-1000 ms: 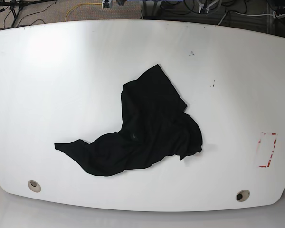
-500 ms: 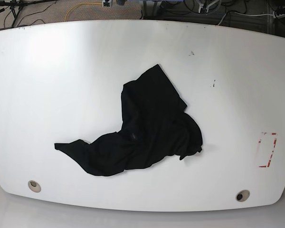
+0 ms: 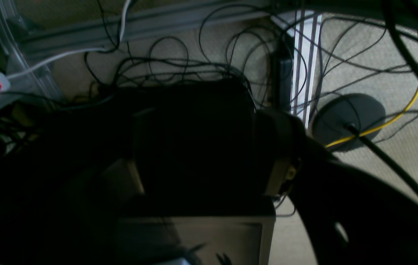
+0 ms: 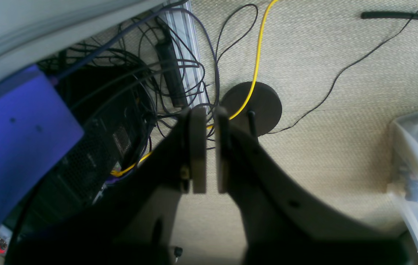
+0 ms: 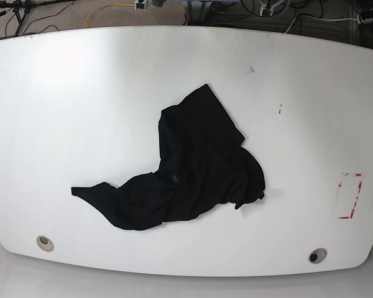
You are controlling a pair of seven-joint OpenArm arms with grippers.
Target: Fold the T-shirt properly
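The black T-shirt [image 5: 193,167] is lying crumpled on the white counter [image 5: 311,124], keeping the shape it had a second ago. Both arms' jaws are staying well apart from it, beyond the counter's far edge; the left jaws [image 3: 212,173] are gaping empty, the right jaws [image 4: 212,187] nearly closed, gripping nothing.

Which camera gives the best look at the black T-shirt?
The base view: it shows the whole T-shirt lying crumpled on the white table, from its pointed end to its top corner. Neither wrist view shows any of it; both look at cables and the floor.
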